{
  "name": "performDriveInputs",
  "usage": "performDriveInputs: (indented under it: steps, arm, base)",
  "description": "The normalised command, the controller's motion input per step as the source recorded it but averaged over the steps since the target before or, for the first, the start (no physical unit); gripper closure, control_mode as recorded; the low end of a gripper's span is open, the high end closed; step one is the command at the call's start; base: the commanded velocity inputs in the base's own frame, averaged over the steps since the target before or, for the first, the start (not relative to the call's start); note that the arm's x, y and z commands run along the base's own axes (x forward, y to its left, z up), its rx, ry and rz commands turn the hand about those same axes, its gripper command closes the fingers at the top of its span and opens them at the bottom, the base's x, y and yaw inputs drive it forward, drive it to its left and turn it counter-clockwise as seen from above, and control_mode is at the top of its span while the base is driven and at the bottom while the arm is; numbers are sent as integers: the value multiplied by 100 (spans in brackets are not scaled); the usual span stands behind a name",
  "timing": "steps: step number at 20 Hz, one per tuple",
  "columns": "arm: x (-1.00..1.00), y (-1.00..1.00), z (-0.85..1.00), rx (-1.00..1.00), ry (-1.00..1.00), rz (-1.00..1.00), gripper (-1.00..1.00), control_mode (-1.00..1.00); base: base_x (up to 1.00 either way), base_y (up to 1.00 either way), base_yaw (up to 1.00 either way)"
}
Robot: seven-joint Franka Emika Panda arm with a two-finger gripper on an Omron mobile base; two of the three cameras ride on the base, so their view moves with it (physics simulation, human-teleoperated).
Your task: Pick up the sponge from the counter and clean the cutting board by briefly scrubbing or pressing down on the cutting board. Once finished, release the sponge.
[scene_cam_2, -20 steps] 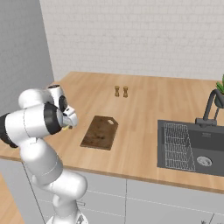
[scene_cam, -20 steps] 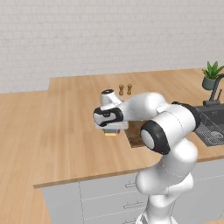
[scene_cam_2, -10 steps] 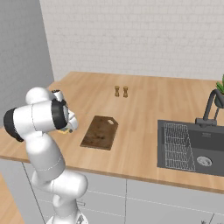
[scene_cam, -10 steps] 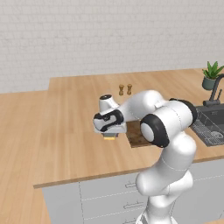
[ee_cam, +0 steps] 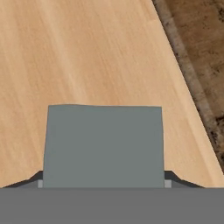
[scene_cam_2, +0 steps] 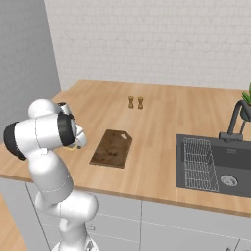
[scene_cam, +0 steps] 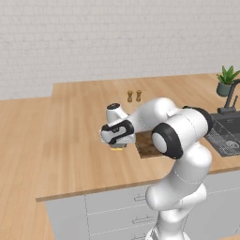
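Item: gripper, mid-frame in the left base view, just left of the cutting board; against the frames of a second ago the hand sits lower and closer to the worktop, with the arm folded further down over it. Item: sponge, grey-blue top filling the lower centre of the hand view, a dark finger tip showing at each of its lower corners; a sliver of its yellow underside shows beneath the hand in the left base view. Fingers: they bracket the sponge on both sides; it came down in their grip. Item: cutting board, dark mottled wood, its edge running down the upper right of the hand view, near the sponge but apart from it; seen whole at centre of the right base view. Judgement: the descent is lowering the held sponge to the counter for release; setting it down and letting go remain undone.
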Motion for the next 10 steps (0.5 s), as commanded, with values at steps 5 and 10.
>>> performDriveInputs:
  steps: [5, 10]
  arm:
    - [0, 0, 0, 0, 0, 0, -100, -100]
    - [0, 0, 0, 0, 0, 0, -100, -100]
  base:
    - [0, 0, 0]
    - [0, 0, 0]
